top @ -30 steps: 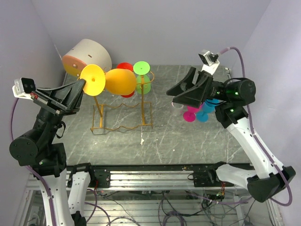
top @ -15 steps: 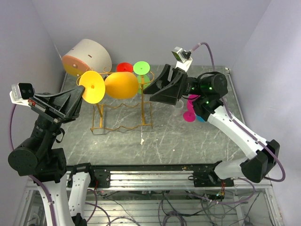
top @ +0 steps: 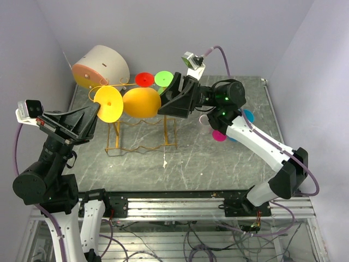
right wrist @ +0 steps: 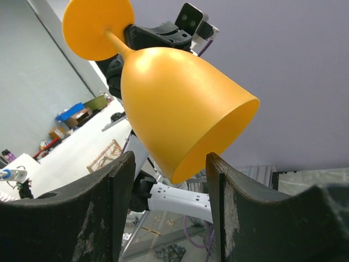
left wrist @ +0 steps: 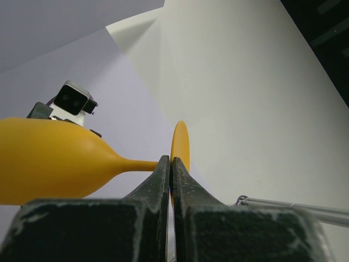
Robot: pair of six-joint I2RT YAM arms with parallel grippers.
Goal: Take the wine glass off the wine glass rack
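Observation:
An orange wine glass (top: 140, 102) hangs on its side above the gold wire wine glass rack (top: 142, 136), foot to the left and bowl to the right. My left gripper (top: 96, 112) is shut on its thin foot; in the left wrist view the pads (left wrist: 162, 172) pinch the foot's edge. My right gripper (top: 163, 105) is open at the bowl's mouth. In the right wrist view the glass (right wrist: 174, 109) has its rim between my two fingers (right wrist: 117, 185), with a gap on each side.
A red glass (top: 144, 79) and a green glass (top: 163, 78) hang on the rack's far side. A pink glass (top: 220, 135) and a blue glass (top: 248, 115) lie on the table under the right arm. A white-and-orange drum (top: 101, 65) sits at the back left.
The right arm has swung left from the pink and blue glasses to the orange glass's mouth, its jaws narrowing slightly. The left gripper kept hold of the foot and shifted slightly.

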